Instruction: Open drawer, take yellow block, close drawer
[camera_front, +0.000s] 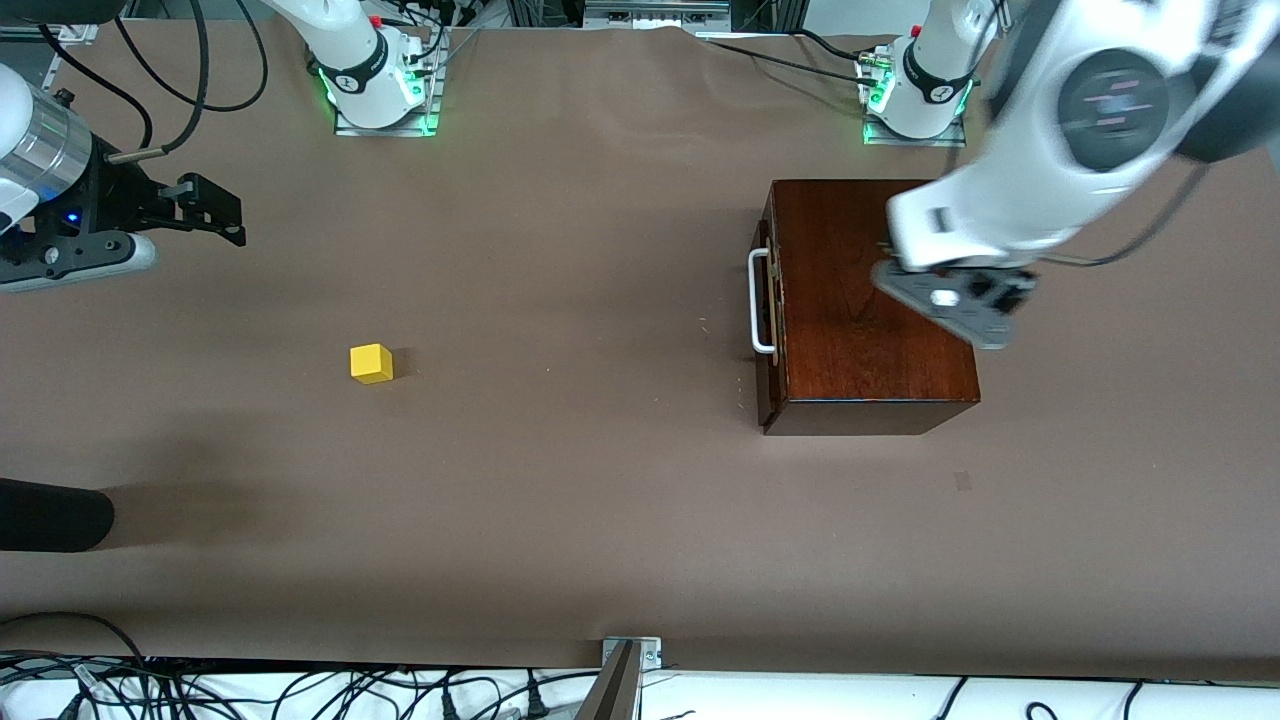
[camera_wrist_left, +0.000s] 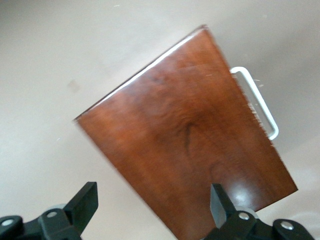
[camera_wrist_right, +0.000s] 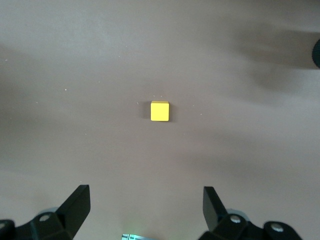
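Brown table (camera_front: 600, 520): shut drawer (camera_front: 768, 300), yellow block (camera_front: 371, 363) apart, left gripper (camera_wrist_left: 152, 202) and right gripper (camera_wrist_right: 145, 202) spread, empty.

The right pincer (camera_wrist_right: 145, 207), fingers spread wide and empty, hangs over the table (camera_wrist_right: 75, 65) near the yellow block (camera_wrist_right: 160, 111).

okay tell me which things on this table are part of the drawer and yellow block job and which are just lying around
Part of the job:
wooden box with its drawer shut
yellow block on the bare table
left gripper open over the box
right gripper open, up at its own end

Just lying about:
dark object at the table's edge
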